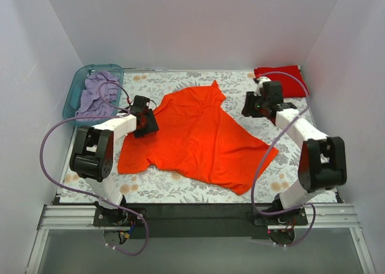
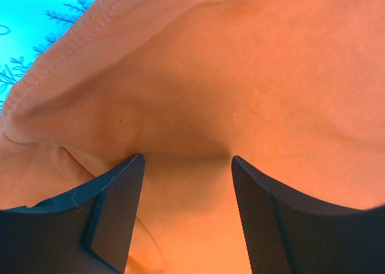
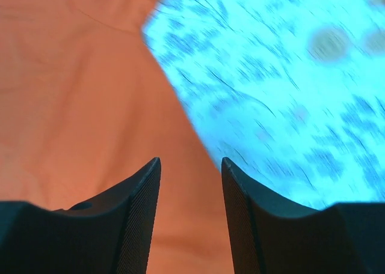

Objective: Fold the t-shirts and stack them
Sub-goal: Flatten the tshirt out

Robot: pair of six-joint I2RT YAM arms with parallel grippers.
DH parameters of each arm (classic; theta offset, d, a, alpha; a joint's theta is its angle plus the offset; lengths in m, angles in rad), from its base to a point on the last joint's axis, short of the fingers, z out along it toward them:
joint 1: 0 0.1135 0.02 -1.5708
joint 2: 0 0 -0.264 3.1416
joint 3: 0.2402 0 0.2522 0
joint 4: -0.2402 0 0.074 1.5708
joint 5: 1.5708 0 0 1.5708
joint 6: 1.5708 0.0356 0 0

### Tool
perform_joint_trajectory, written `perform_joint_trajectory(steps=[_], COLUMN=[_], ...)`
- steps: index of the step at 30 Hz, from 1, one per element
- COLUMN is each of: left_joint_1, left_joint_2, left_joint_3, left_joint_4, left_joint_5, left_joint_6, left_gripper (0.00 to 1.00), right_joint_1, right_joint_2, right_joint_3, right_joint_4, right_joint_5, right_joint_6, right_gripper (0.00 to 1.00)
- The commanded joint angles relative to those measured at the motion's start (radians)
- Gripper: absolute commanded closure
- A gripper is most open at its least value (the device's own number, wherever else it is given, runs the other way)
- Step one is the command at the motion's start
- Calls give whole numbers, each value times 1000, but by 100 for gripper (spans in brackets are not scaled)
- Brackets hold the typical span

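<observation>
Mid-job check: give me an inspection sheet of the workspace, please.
Surface: floral table cover, lying flat.
Job's things: orange t-shirt spread unfolded at centre; red t-shirt folded in the far right corner.
Clutter: teal bin far left, holding lavender cloth.
Grippers: left gripper fingers apart over orange cloth; right gripper fingers apart above the shirt's edge.
Cables: purple cables loop beside both arms.
Surroundings: white walls; nothing else seen.

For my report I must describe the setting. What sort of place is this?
Probably a robot test booth in a laboratory, not a home: plain white walls enclose the table, and the left arm and right arm are mounted on a metal rail.
</observation>
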Motion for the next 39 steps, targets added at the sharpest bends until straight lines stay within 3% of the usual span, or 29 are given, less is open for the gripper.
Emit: perform_joint_trajectory(steps=[1,10,16,20,27,30,32,39], left_joint_1=[32,38,52,67,56,44,33,32], left_joint_2=[20,-7,-176,-234,6,124,193,256], left_joint_3=[5,-16,-116,-70,198,293,330,275], left_joint_4=[-15,-57,-62,-38,2,14,21,8], left_joint_5=[-9,-41,-88,-41,103,143,143,81], left_joint_6=[-2,-28,-113,-125,-33,-24,-22,-63], left_gripper=[41,41,42,42,41,56,59,67], right_joint_1=[-116,-259,-296,-308,-313,-316,-320,-342], right_joint_2=[-130,-324,-330,-363,-373,-353,-348,-289], right_joint_3=[-189,-420,-483,-520,-563,-572,-574,-572], right_joint_4=[-3,-31,-20,-6,14,29,35,63], right_joint_5=[14,0,22,28,23,14,16,23], right_joint_6=[47,179,213,228,236,239,239,240], right_gripper=[49,60,69,73,74,74,74,74])
